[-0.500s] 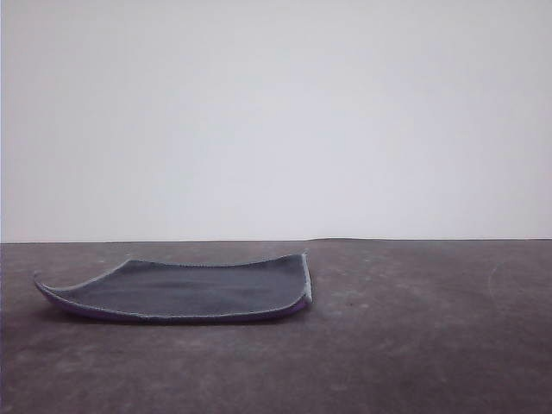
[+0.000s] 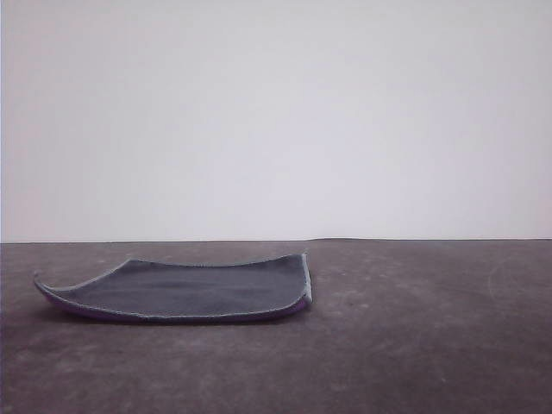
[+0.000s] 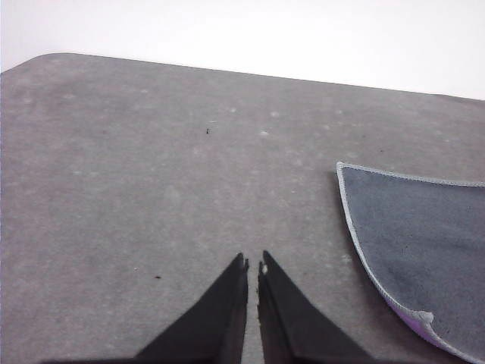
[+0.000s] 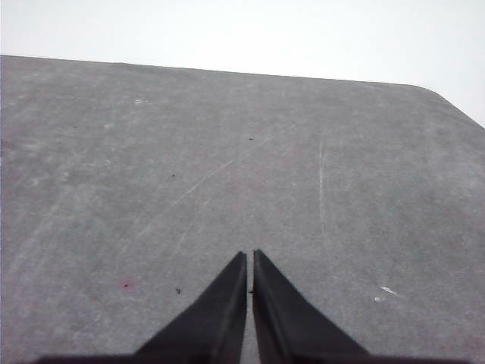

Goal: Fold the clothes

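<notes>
Grey cloth flat on scuffed table, unobstructed

A scuffed grey table carries one unfolded cloth.

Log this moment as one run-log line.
cloth: flat, unfolded, grey face up | left gripper: shut, empty, beside cloth | right gripper: shut, empty, above table
</notes>
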{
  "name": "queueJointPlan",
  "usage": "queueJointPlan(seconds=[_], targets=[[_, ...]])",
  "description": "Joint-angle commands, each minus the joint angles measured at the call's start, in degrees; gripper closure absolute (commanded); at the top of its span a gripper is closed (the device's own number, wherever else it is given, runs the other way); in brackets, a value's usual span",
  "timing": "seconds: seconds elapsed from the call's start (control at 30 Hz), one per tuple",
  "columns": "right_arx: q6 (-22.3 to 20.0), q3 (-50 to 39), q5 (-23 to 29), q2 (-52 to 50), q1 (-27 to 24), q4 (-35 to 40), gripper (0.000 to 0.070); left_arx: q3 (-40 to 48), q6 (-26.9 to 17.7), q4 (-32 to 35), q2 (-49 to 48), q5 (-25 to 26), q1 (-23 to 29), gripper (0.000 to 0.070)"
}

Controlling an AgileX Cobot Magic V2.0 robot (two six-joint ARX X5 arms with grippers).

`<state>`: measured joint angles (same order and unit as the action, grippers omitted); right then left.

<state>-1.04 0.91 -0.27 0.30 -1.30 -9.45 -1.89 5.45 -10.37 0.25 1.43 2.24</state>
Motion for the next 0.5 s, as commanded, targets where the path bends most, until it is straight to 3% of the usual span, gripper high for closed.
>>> queueJointPlan(seconds=[0.0, 0.3, 0.47], targets=[[0.66, -0.20, 0.17, -0.09, -0.02, 0.52, 0.0692, 1.16, 0.18, -0.31, -0.02, 0.00, 0.02, 0.0683], [0.85, -0.20, 0.07, -0.09, -0.02, 0.46, 0.0691, 1.16, 0.20, -0.25, -0.02, 0.00, 0.02, 0.0683], [5.43, -0.11, -2.92, -0.09, 0.04, 0.99, 0.0693, 1.04, 2.82, 0.45, -0.02, 0.65, 0.00, 0.0683]])
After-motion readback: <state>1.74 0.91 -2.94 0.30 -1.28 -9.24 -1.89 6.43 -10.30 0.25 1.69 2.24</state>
